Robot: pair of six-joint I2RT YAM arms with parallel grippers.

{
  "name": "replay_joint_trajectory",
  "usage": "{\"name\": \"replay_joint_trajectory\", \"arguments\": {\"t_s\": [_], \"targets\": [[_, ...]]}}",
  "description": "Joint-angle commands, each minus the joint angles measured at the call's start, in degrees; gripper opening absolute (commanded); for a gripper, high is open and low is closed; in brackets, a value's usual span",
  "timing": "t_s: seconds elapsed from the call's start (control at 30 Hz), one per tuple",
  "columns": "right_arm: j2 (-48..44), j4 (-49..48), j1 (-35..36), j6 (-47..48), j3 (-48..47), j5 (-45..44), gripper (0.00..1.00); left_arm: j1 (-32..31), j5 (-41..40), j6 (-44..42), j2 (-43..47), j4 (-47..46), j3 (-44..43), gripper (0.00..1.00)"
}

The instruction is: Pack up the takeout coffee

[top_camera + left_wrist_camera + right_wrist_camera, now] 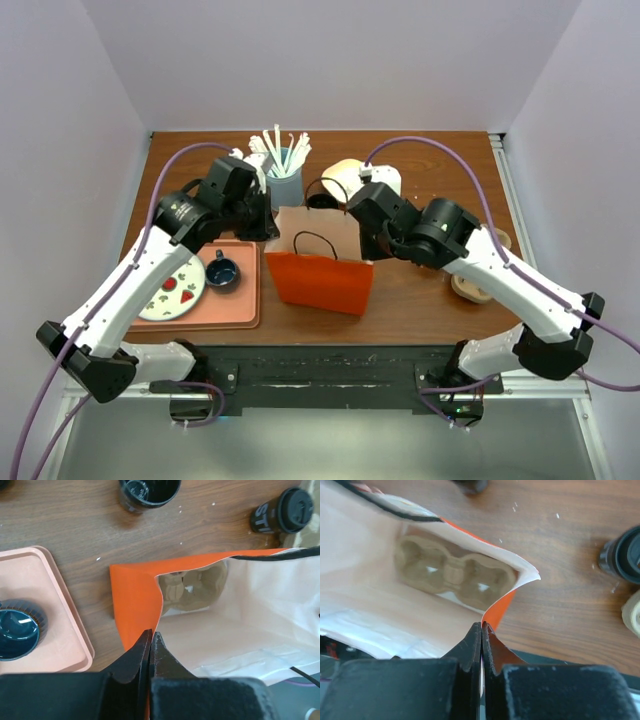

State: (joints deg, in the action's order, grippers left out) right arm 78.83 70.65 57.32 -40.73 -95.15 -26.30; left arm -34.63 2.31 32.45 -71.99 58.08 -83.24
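surface: brown wood table (420,300), white specks (98,558) | room: pale lilac walls (330,60) | left gripper (153,635), right gripper (482,627): each pinched onto orange bag (320,285) rim

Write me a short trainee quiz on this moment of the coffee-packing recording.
1. True or false: the takeout coffee already sits inside the orange bag.
2. The left fingers and right fingers are: A) open above the bag, B) shut on the bag's rim, C) holding the coffee.
3. What lies at the bag's bottom?
Key: 1 false, it is on the table outside; 2 B; 3 a moulded cup carrier.
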Motion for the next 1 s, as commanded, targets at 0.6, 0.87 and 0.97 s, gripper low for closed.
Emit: {"name": "replay_joint_trajectory", "arguments": {"t_s": [0.6, 0.87, 0.97], "targets": [[-0.6, 2.6, 0.0, -0.2, -8.4, -4.6, 0.35, -0.1, 1.3, 3.2, 2.2, 0.9, -4.4, 0.46], [-2.0, -1.1, 0.0, 2.8, -11.5, -2.5, 0.39, -0.2, -0.4, 1.3, 0.6, 2.1, -4.7, 0.53], [-2.7, -3.2, 0.0, 6.1, -12.9, -1.7, 0.42, -0.1, 0.1, 1.2, 0.5, 2.3, -3.6, 0.53]]}}
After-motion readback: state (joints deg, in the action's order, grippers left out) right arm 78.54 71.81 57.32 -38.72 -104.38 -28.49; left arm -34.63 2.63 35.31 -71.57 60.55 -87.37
